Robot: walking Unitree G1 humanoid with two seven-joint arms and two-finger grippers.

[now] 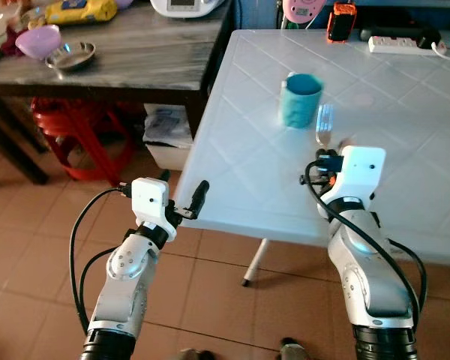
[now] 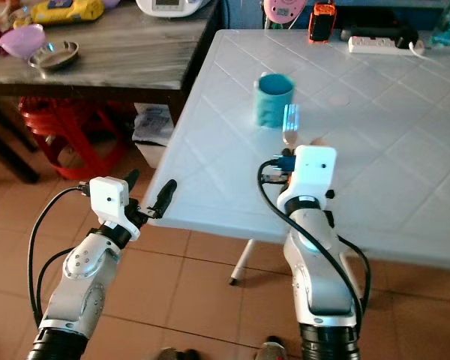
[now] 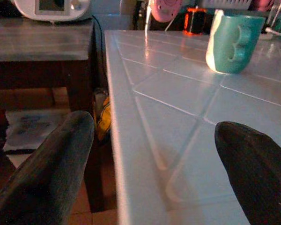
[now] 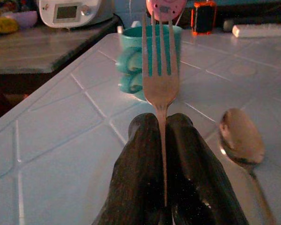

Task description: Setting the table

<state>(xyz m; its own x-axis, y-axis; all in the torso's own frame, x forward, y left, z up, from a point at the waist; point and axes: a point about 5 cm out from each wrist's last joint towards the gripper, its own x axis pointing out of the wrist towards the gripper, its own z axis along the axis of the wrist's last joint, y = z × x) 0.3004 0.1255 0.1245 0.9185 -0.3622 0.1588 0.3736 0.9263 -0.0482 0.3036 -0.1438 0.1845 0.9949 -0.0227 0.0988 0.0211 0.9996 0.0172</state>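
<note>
**Fork in hand, table partly set**

Progress: the white table [image 1: 270, 180] already has a teal cup [image 1: 300, 100] standing upright, and a spoon [image 4: 241, 140] lying flat just beside where the right arm works. No plate or other cutlery visible on the near part of the table. So, as a guess, cup + spoon are done, the fork is the item in hand, and it's not yet laid down. Whether more pieces are meant to follow can't be told from here.

Right gripper [image 4: 165, 140]: fingers clamped tight together on the fork [image 4: 160, 70], pinching its thin handle between them. Tines point up in front of the cup, fork held roughly upright over the tabletop, not touching it as far as the wrist view shows. In the head views the fork [image 1: 324, 124] sits just near side of the cup, w/ the gripper over the table's near half.

Left gripper [image 1: 187, 201]: fingers spread wide, holding nothing. It hovers at the table's near-left edge, one finger [image 3: 51, 164] out over the floor side, the other over the tabletop.

Next, probably: swing both arms left, fork still in hand.

Side table w/ a metal bowl [image 1: 70, 55] stands to the left, not involved.
</note>
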